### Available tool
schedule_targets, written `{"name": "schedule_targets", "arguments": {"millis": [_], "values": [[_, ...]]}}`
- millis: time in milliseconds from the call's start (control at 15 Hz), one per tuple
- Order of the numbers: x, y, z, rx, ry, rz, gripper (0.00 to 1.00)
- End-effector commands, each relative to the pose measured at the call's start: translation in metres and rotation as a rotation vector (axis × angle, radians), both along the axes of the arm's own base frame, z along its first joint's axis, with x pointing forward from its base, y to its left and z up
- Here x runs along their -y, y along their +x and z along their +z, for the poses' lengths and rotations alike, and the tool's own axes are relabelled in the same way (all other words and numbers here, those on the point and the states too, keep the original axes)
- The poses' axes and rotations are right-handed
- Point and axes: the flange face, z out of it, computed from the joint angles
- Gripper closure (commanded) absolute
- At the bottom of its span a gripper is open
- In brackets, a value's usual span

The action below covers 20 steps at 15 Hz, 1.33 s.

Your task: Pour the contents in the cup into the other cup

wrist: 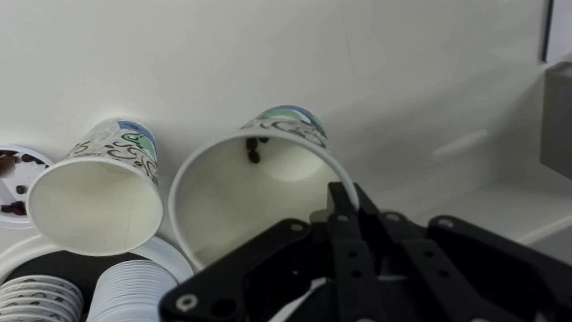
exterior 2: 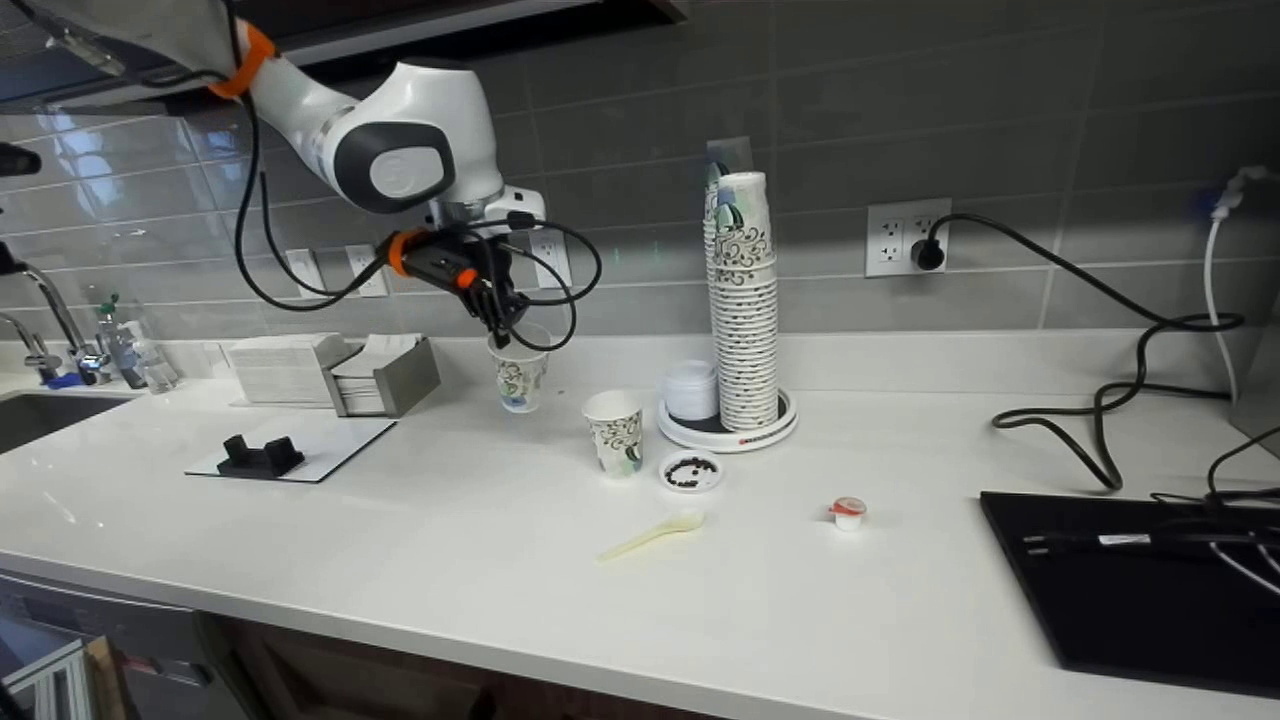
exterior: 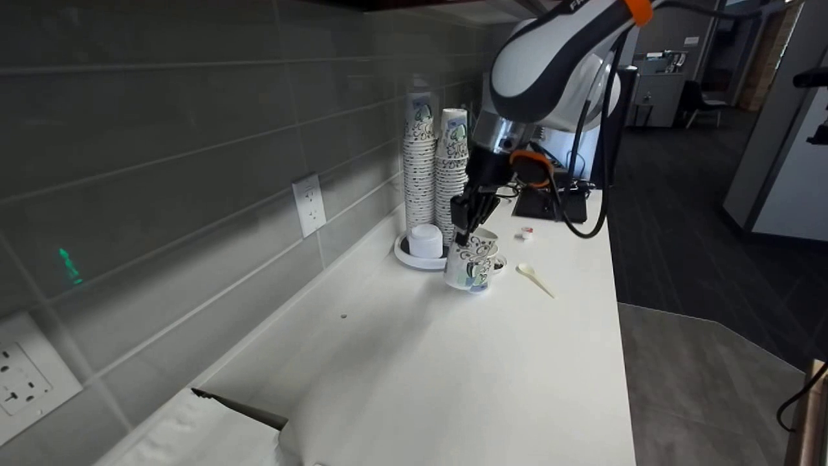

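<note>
My gripper (wrist: 351, 199) is shut on the rim of a patterned paper cup (wrist: 263, 188), one finger inside and one outside. A few dark beans (wrist: 252, 150) lie inside this held cup. The held cup shows in both exterior views (exterior: 460, 266) (exterior 2: 519, 378), and it appears raised off the counter. The gripper also shows in both exterior views (exterior: 462, 233) (exterior 2: 502, 338). The other paper cup (exterior 2: 616, 435) stands upright on the counter beside the held one. In the wrist view this standing cup (wrist: 96, 205) is left of the held cup, and no beans show in it.
A shallow white lid with dark beans (exterior 2: 690, 472) lies beside the standing cup. A round tray (exterior 2: 735, 440) bears tall cup stacks (exterior 2: 748, 310) and white lids (exterior 2: 690, 390). A pale spoon (exterior 2: 655, 535), a creamer pod (exterior 2: 848, 512) and a napkin holder (exterior 2: 408, 378) are on the counter.
</note>
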Motion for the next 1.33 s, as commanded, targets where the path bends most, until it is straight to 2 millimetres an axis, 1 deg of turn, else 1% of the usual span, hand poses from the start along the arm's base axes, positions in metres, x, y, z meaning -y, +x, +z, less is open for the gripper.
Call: {"name": "schedule_targets", "arguments": {"millis": [0,200,467,667,733,800,867,933,1267], "values": [[0.036,-0.017,0.011,0.003,0.166,-0.012,0.99],[0.063,-0.020,0.011,0.011,0.289,-0.003,0.99],[0.098,-0.020,0.003,-0.008,0.436,0.037,0.99],[0.119,-0.014,-0.001,-0.047,0.532,0.095,0.99],[0.128,-0.009,-0.002,-0.078,0.574,0.110,0.99],[0.117,-0.025,0.000,-0.066,0.496,0.077,0.99],[0.123,-0.023,-0.001,-0.071,0.506,0.078,0.96],[0.125,-0.023,-0.002,-0.072,0.505,0.073,0.96],[0.119,-0.023,-0.002,-0.074,0.504,0.084,0.96]]}}
